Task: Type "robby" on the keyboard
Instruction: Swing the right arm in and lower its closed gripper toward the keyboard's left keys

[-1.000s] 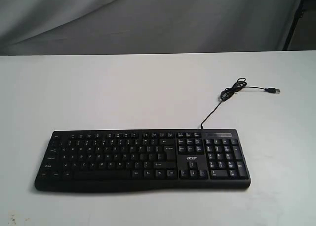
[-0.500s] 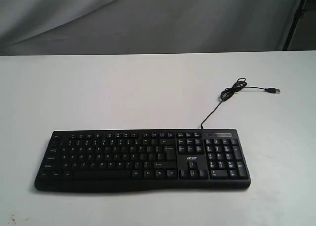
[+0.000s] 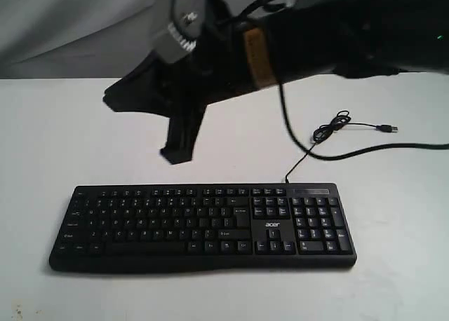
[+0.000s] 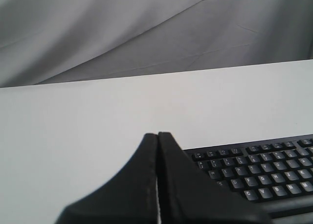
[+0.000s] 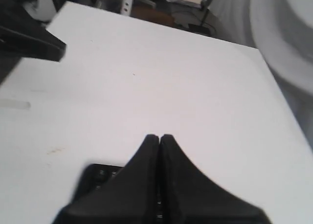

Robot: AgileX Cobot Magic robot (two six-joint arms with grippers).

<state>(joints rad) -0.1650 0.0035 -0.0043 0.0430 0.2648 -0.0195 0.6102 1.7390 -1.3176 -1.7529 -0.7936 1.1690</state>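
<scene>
The black keyboard (image 3: pixel 203 226) lies flat near the table's front edge, its number pad on the right. A large black arm reaches in from the upper right across the middle. Its gripper, which I take to be my right gripper (image 3: pixel 175 156), hangs shut just behind the keyboard's left half, above the table. In the right wrist view the right gripper (image 5: pixel 159 136) has its jaws pressed together with nothing between them, above a corner of the keyboard (image 5: pixel 98 177). My left gripper (image 4: pixel 158 134) is shut and empty, beside the left end of the keyboard (image 4: pixel 264 170). The exterior view does not show it.
The keyboard's thin black cable (image 3: pixel 330 132) runs back and right in a loose coil to a USB plug (image 3: pixel 386 128) lying on the white table (image 3: pixel 84 139). A grey cloth backdrop (image 4: pixel 146 33) hangs behind the table. A black part (image 5: pixel 29 38) shows at the table's far side in the right wrist view.
A black arm with a shut gripper has swung into the exterior view from the upper right, ending above the table behind the keyboard's left half. Keyboard and cable have not moved.
</scene>
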